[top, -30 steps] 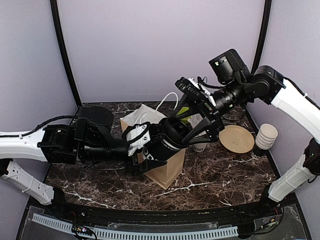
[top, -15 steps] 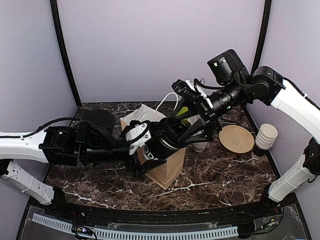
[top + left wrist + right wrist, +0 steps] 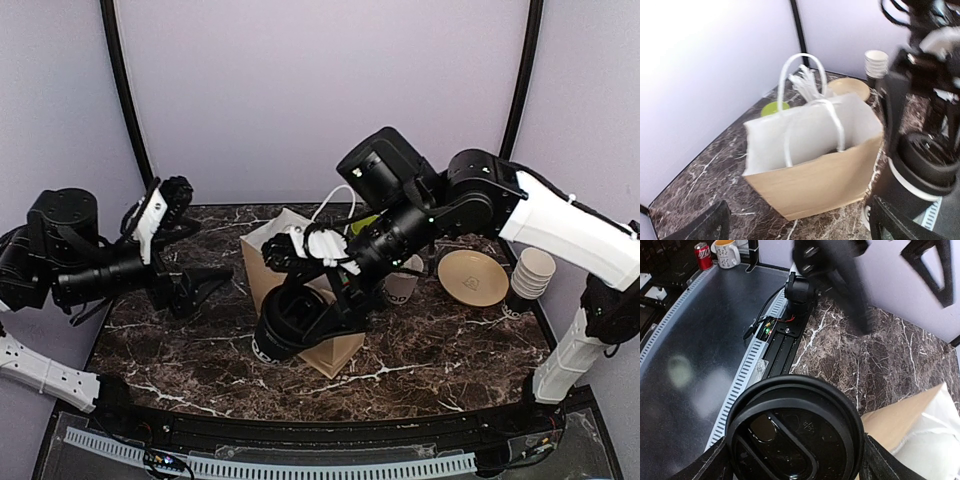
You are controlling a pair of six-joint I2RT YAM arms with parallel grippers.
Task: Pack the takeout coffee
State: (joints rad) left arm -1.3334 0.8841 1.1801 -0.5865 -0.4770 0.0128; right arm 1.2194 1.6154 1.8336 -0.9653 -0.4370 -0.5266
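Left gripper [image 3: 200,288] had backed away, spread wide, leaving one takeout coffee [image 3: 288,328] clamped within the right gripper [image 3: 322,305], beside one bag [image 3: 338,352].

Overhead view: you get bright, even, soft light and sharp focus throughout, with only faint shadow on the marble table [image 3: 450,350] around the paper bag [image 3: 335,352]. Left wrist view: the wall [image 3: 700,75] past the table's far edge is blown out to white, your bag is slightly soft, and the right arm [image 3: 920,55] and takeout coffee [image 3: 920,165] are smeared by blur. Right wrist view: the lid [image 3: 795,435] carries a dull sheen, a dark shape [image 3: 840,285] up top is out of focus, and pale glare patches sit on the grey floor [image 3: 680,370] beyond the near edge.
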